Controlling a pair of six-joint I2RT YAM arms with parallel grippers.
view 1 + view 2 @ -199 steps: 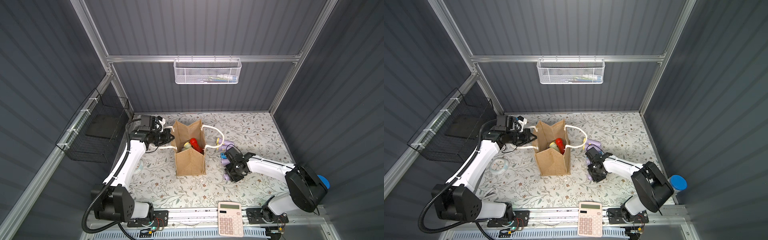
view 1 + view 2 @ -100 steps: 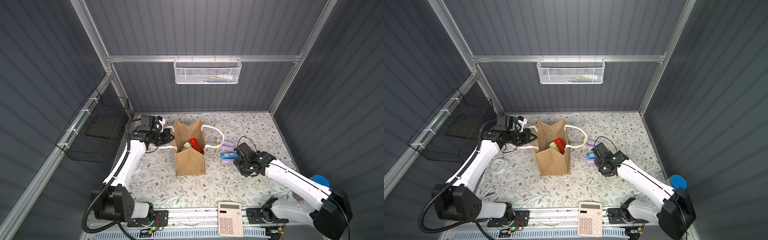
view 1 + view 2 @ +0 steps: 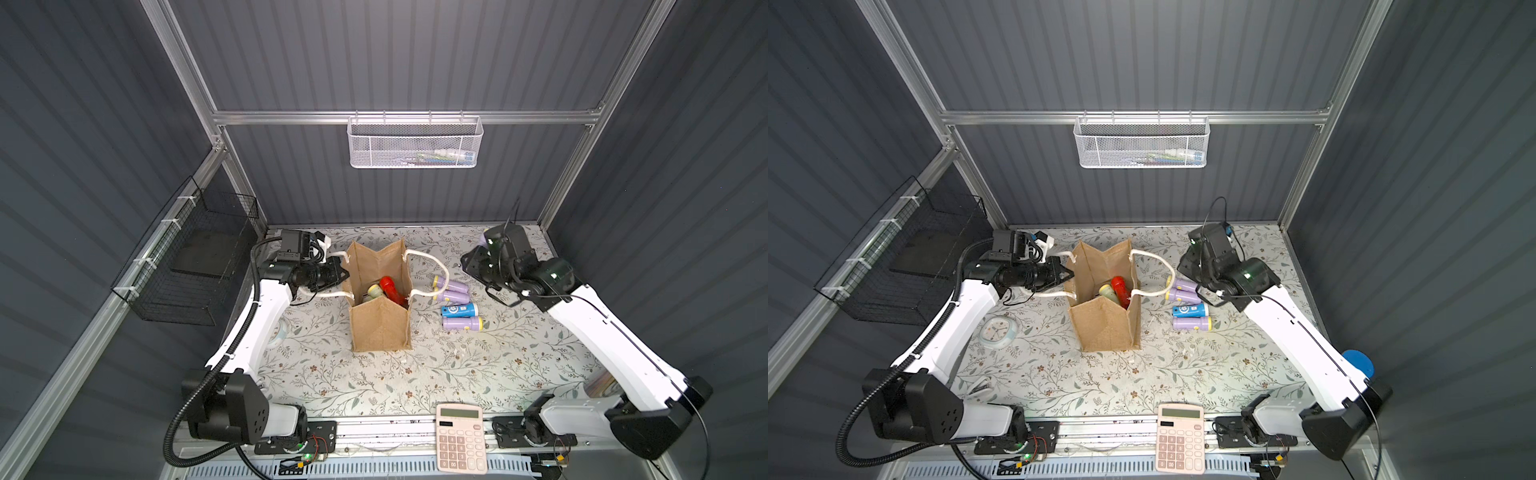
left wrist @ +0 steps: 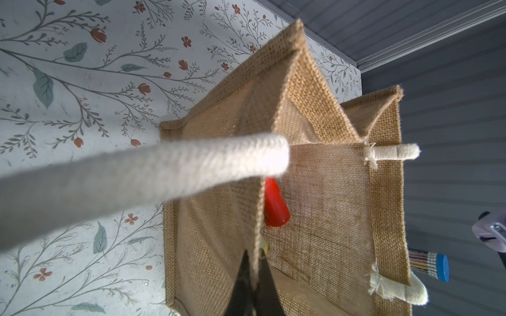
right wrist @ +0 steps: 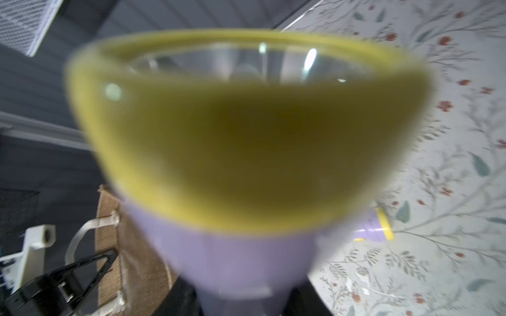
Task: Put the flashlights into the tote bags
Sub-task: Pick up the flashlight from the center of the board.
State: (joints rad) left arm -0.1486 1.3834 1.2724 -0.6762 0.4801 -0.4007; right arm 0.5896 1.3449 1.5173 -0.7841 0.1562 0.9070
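The tan jute tote bag (image 3: 380,328) stands upright mid-table with its mouth spread. My left gripper (image 4: 254,262) is shut on the bag's left rim (image 3: 345,270), just above the white rope handle (image 4: 164,169). Inside the bag lie a red flashlight (image 3: 390,289) and a pale green one (image 3: 374,292). My right gripper (image 5: 246,296) is shut on a lilac flashlight with a yellow head (image 5: 246,136), held above the table's back right (image 3: 483,238). Several flashlights lie right of the bag, lilac ones (image 3: 452,291) and a blue one (image 3: 459,309).
A pink calculator (image 3: 460,438) lies at the front edge. A small round clock (image 3: 997,331) sits under the left arm. A white mesh basket (image 3: 415,143) hangs on the back wall, a black wire basket (image 3: 195,266) on the left wall. A blue-capped tube (image 3: 1358,361) stands far right.
My right arm has risen off the table beside the loose flashlights and swung back and to the right with a lilac flashlight in its jaws. The left arm and bag have stayed put.
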